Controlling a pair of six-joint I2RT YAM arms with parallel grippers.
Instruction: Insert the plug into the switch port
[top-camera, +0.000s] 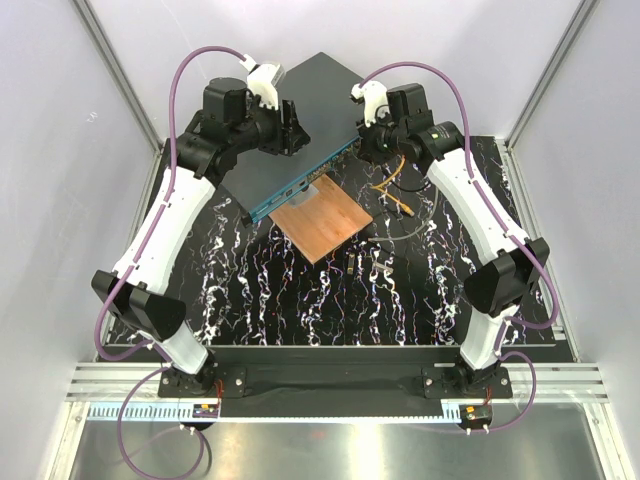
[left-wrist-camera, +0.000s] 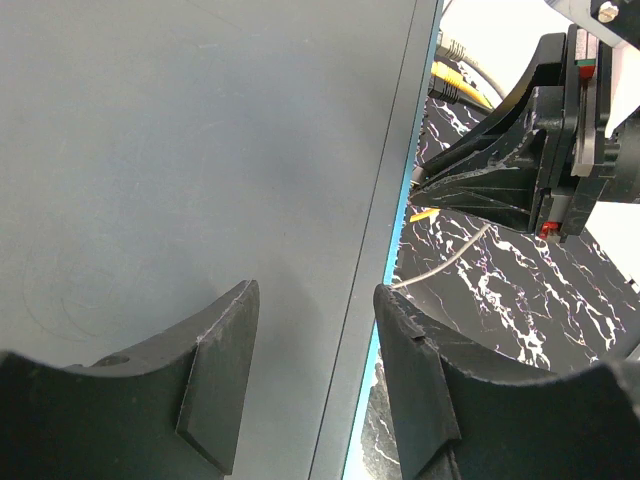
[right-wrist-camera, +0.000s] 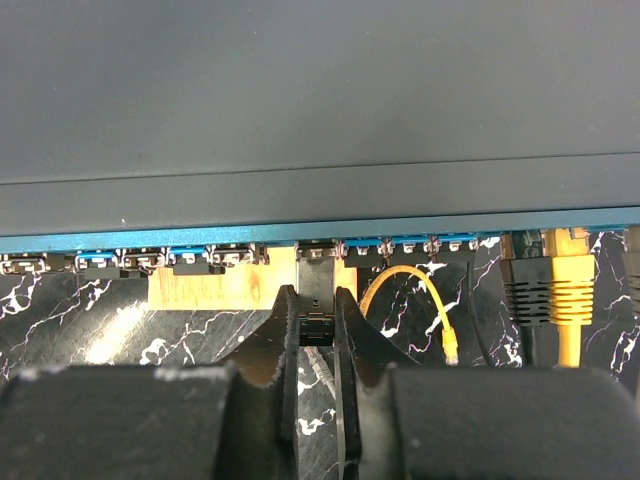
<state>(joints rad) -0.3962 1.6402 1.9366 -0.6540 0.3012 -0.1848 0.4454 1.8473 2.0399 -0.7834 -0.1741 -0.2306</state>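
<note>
The switch (top-camera: 300, 100) is a flat dark grey-teal box at the back centre, its blue socket face (top-camera: 300, 186) turned toward me. In the right wrist view my right gripper (right-wrist-camera: 317, 297) is shut on a small black plug (right-wrist-camera: 317, 275). The plug's front end sits at the mouth of a socket in the blue face (right-wrist-camera: 200, 243), and I cannot tell how deep it goes. My right gripper also shows in the top view (top-camera: 362, 143). My left gripper (left-wrist-camera: 315, 340) is open, its fingers in the air over the switch's top (left-wrist-camera: 200, 150).
A brown square board (top-camera: 322, 222) lies just in front of the switch face. A yellow plug (right-wrist-camera: 565, 290) and a black plug (right-wrist-camera: 525, 290) sit in sockets to the right. A loose yellow cable (right-wrist-camera: 410, 280) and a thin grey cable (top-camera: 400, 232) lie on the black marbled mat.
</note>
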